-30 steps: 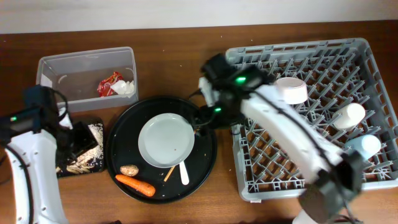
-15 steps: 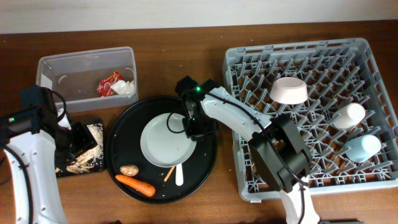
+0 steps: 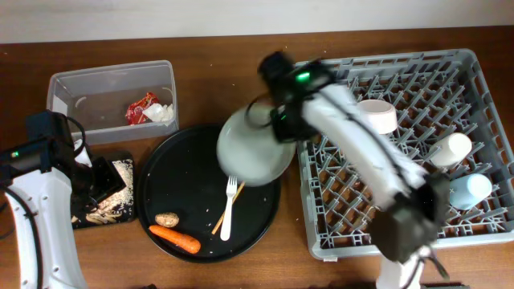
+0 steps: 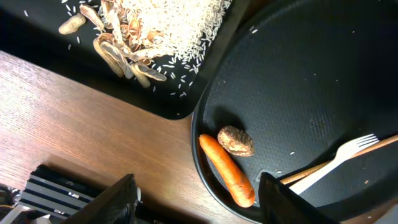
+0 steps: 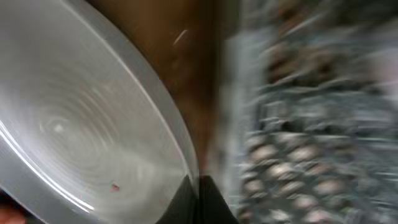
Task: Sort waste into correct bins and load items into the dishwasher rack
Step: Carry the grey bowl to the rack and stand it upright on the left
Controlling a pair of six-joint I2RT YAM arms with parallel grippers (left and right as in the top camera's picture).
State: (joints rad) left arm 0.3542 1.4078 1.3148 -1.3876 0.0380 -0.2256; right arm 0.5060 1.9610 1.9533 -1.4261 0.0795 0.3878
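Note:
My right gripper (image 3: 281,135) is shut on the rim of the pale grey-white plate (image 3: 253,152), held tilted in the air between the round black tray (image 3: 161,189) and the dishwasher rack (image 3: 401,233). In the right wrist view the pinch (image 5: 198,194) sits on the plate's (image 5: 81,112) edge, and the rack (image 5: 311,124) is blurred. The white fork (image 3: 229,210), carrot (image 3: 174,238) and brown lump (image 3: 166,219) lie on the round tray. My left gripper (image 4: 199,205) hangs open over the tray's left rim, just short of the carrot (image 4: 227,171) and lump (image 4: 235,140).
The clear tub (image 3: 80,88) holds the red wrapper (image 3: 140,107) and tissue (image 3: 164,114). The shallow black tray (image 3: 80,217) holds rice scraps (image 4: 180,31). In the rack stand a pinkish bowl (image 3: 376,116), whitish cup (image 3: 450,148) and blue cup (image 3: 467,190). A thin wooden stick (image 3: 218,222) lies by the fork.
My right gripper came down to the plate on the round tray, shut on its rim and lifted it up and right toward the rack, baring the fork. The left arm stayed still.

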